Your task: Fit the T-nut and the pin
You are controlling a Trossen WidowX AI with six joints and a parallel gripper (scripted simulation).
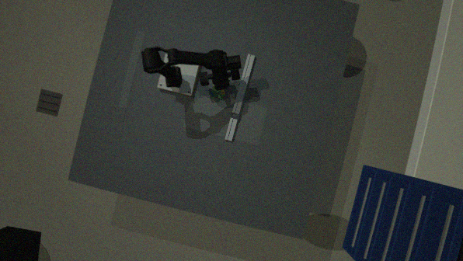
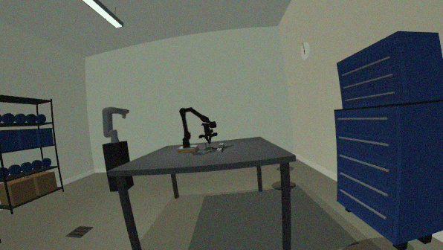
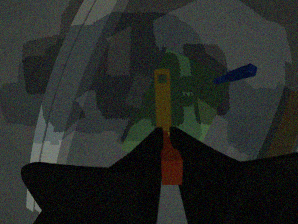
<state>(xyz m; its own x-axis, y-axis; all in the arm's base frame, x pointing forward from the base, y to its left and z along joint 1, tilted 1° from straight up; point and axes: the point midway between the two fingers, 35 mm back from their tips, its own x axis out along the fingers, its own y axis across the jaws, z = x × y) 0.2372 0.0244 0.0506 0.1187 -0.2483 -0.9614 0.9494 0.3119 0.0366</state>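
Note:
My gripper [image 3: 165,132] [image 2: 209,143] is shut on the orange handle [image 3: 172,171] of the T-nut. The yellow-brown brass nut [image 3: 163,97] extends beyond the fingertips, over the green tray [image 3: 188,131]; whether it touches the tray is unclear. The blue pin [image 3: 236,74] lies at the tray's right side in the wrist view, blunt end outward, partly in dim shadow. The aluminum rail [image 1: 247,71] [image 2: 221,147] [image 3: 48,145] stands beside the tray, with its slot running lengthwise. The dark bracket [image 1: 234,116] crosses it nearer its lower end in the top view; its hole is too small to make out there.
The arm's pale base plate [image 1: 186,79] is left of the tray in the top view, and its brown edge [image 3: 283,127] shows at the right of the wrist view. The arm's shadow falls across the tray, the rail and the grey table [image 1: 175,155].

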